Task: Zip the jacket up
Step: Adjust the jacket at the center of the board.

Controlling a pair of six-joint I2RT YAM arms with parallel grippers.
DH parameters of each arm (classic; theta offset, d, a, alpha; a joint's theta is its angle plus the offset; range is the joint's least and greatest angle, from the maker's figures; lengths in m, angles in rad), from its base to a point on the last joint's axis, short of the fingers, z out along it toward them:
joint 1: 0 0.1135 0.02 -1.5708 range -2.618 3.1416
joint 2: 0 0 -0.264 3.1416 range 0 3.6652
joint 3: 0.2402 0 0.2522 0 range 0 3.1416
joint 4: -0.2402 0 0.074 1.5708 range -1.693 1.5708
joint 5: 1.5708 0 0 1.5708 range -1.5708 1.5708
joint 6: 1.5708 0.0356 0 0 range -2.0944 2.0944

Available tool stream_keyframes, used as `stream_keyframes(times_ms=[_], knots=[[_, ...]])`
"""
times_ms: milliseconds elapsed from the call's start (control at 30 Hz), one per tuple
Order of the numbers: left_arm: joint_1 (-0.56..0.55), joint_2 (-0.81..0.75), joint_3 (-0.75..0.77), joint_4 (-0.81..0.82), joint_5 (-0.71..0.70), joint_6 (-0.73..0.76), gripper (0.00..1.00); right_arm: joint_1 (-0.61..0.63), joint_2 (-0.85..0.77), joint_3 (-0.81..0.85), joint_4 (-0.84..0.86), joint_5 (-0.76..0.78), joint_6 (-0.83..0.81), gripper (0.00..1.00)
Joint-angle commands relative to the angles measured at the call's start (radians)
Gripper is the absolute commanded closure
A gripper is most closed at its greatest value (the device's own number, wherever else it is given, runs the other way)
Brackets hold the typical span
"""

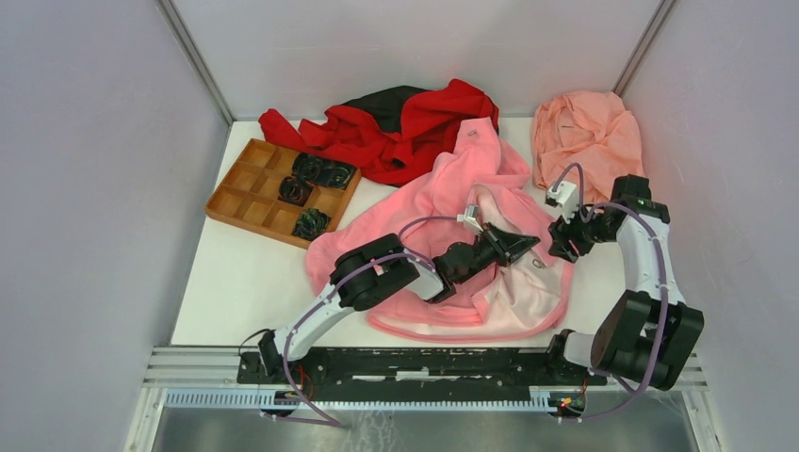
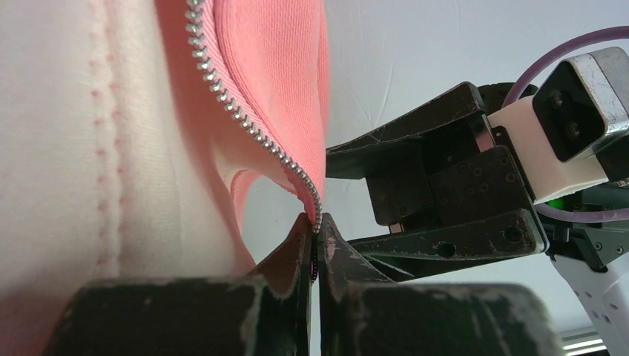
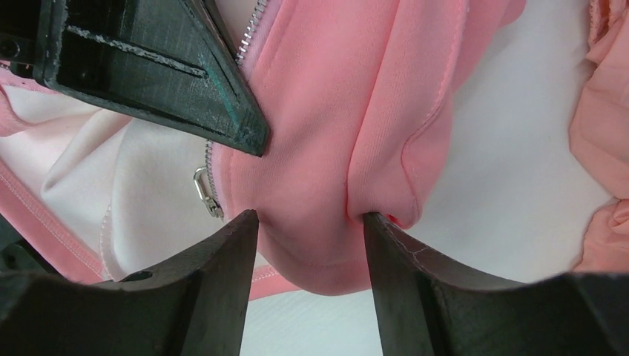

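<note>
The pink jacket [image 1: 443, 188] lies open in the middle of the table, its paler lining facing up. My left gripper [image 1: 528, 247] is shut on the jacket's zipper edge; the wrist view shows the metal teeth [image 2: 245, 119] running down into the pinch [image 2: 314, 222]. Just right of it my right gripper [image 1: 563, 247] stands open, its jaws [image 3: 308, 215] either side of a fold of pink fleece [image 3: 319, 111] at the hem. The small metal zipper pull [image 3: 202, 185] hangs beside the right gripper's left finger. The left gripper's finger [image 3: 185, 81] shows just above.
A wooden compartment tray [image 1: 247, 193] with black items sits at the back left. A red-and-black garment [image 1: 405, 127] lies behind the jacket. A salmon cloth [image 1: 584, 132] is bunched at the back right. Grey walls close in both sides.
</note>
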Motion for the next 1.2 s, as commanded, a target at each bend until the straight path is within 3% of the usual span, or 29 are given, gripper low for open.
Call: stream_keyframes(times_ms=[0, 67, 200, 333, 467, 700, 900, 1167], knots=[[0.004, 0.031, 0.042, -0.002, 0.015, 0.017, 0.93, 0.017, 0.012, -0.020, 0.029, 0.001, 0.024, 0.42], [0.003, 0.032, 0.046, -0.005, 0.016, 0.017, 0.92, 0.027, 0.018, -0.028, 0.024, -0.002, 0.023, 0.49], [0.005, 0.027, 0.041, -0.014, 0.022, 0.026, 0.90, 0.032, 0.023, -0.015, -0.021, -0.036, 0.003, 0.79], [0.010, -0.013, -0.006, -0.017, 0.025, 0.062, 0.82, 0.031, 0.006, 0.044, -0.108, -0.092, -0.031, 0.93], [0.020, -0.103, -0.124, -0.009, 0.018, 0.139, 0.69, 0.032, -0.017, 0.101, -0.249, -0.168, -0.096, 0.96], [0.033, -0.264, -0.353, 0.121, 0.029, 0.291, 0.47, 0.053, -0.116, 0.089, -0.261, -0.232, -0.039, 1.00], [0.038, -0.283, -0.413, 0.256, 0.136, 0.304, 0.30, 0.120, -0.157, 0.071, -0.261, -0.318, 0.021, 1.00], [0.022, -0.470, -0.638, 0.339, 0.131, 0.417, 0.24, 0.157, -0.179, 0.049, -0.256, -0.385, 0.050, 1.00]])
